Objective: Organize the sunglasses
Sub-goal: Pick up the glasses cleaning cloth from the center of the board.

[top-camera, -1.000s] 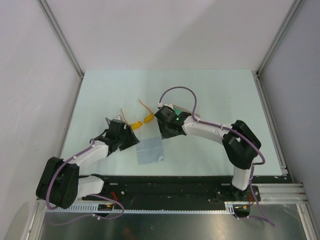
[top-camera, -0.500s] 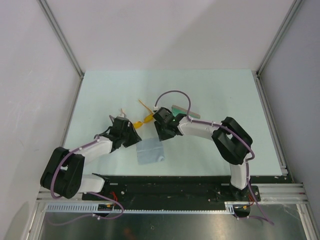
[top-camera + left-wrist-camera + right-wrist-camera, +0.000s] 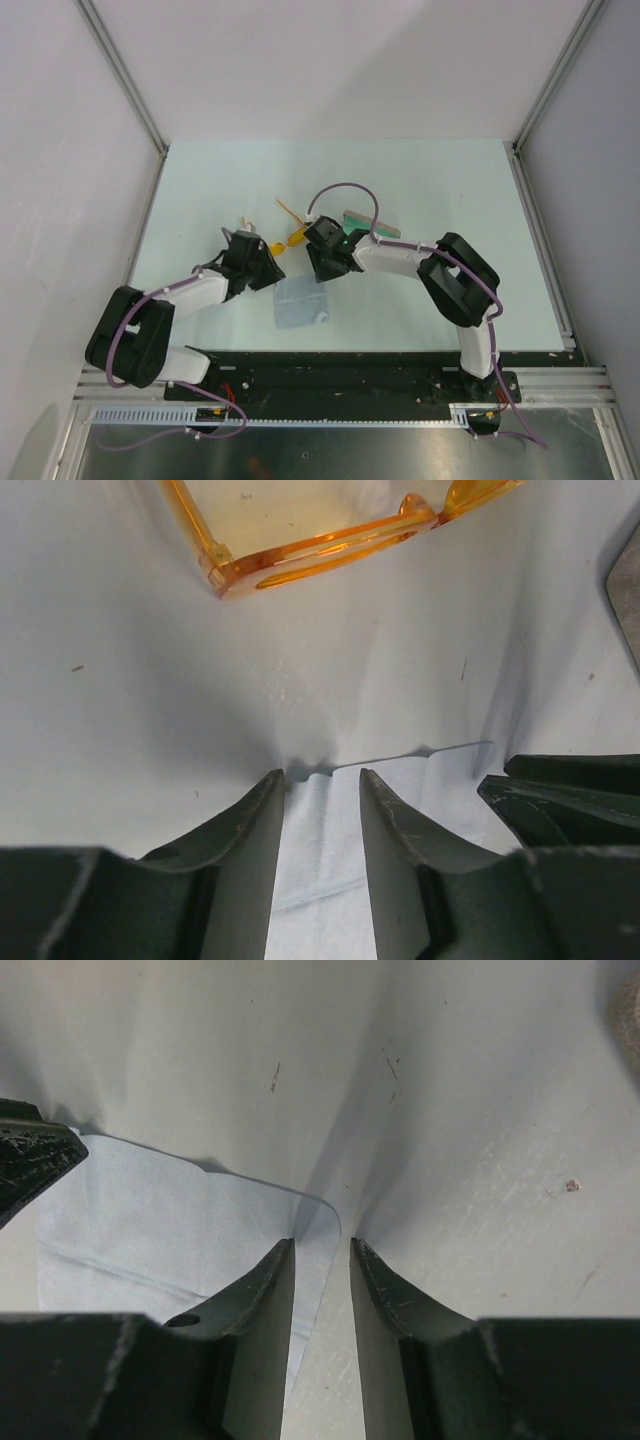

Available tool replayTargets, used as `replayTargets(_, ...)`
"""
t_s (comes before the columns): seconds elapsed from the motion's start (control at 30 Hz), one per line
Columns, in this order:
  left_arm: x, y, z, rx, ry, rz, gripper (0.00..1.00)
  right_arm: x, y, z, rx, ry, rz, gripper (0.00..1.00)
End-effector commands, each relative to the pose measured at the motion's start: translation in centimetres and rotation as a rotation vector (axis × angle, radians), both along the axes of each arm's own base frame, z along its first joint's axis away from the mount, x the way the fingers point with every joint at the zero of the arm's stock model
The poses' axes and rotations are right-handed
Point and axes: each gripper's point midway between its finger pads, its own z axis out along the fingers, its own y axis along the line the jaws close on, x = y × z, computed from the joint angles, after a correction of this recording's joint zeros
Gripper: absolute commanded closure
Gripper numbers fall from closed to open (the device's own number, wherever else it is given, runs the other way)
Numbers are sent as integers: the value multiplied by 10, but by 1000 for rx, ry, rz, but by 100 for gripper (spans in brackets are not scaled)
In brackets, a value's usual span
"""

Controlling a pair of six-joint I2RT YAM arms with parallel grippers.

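Note:
The sunglasses (image 3: 292,237), with orange-yellow lenses and thin orange arms, lie open on the table just beyond both grippers; their frame shows at the top of the left wrist view (image 3: 310,555). The light blue cloth (image 3: 301,303) lies flat in front of them. My left gripper (image 3: 271,276) is down at the cloth's far left corner, fingers apart astride the cloth's edge (image 3: 322,772). My right gripper (image 3: 321,272) is down at the far right corner, fingers narrowly apart astride that corner (image 3: 322,1242). The cloth (image 3: 150,1220) is not pinched in either view.
The grey-brown speckled case (image 3: 371,222) with teal lining lies just right of the sunglasses, behind the right arm; its edge shows in the right wrist view (image 3: 630,1015). Each wrist view shows the other gripper's dark fingers close by. Grey walls and metal rails border the table.
Both grippers have come down and closer together onto the cloth's far corners. The right arm has drawn left, uncovering the case. Sunglasses and cloth have not moved.

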Motion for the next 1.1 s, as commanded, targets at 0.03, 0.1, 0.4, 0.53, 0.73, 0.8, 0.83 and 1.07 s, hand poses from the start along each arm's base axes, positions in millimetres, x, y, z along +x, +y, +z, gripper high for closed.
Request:
replayTargets(0.03,-19,8,-19,59,76,-13,62,3,8,-7,3,-9,20,69)
replayTargets(0.1,-19,8,-19,62,75,-12,65,0,9,-8,5,-4,28,76)
replayTargets(0.4,-25,11,-24,75,84,-21,68,-3,10,-10,-3,0,29,85)
replayTargets(0.53,-27,12,-24,76,80,-23,71,-1,9,-12,-8,-3,24,91)
replayTargets(0.73,-28,11,-24,75,82,-35,78,0,8,-9,-11,-12,19,100)
replayTargets(0.8,-28,11,-24,76,82,-39,82,1,7,-7,-12,-18,18,100)
replayTargets(0.83,-28,11,-24,76,82,-39,82,1,8,-6,-11,-21,22,100)
replayTargets(1.07,-28,11,-24,83,77,-45,96,2,9,-2,-5,-35,29,100)
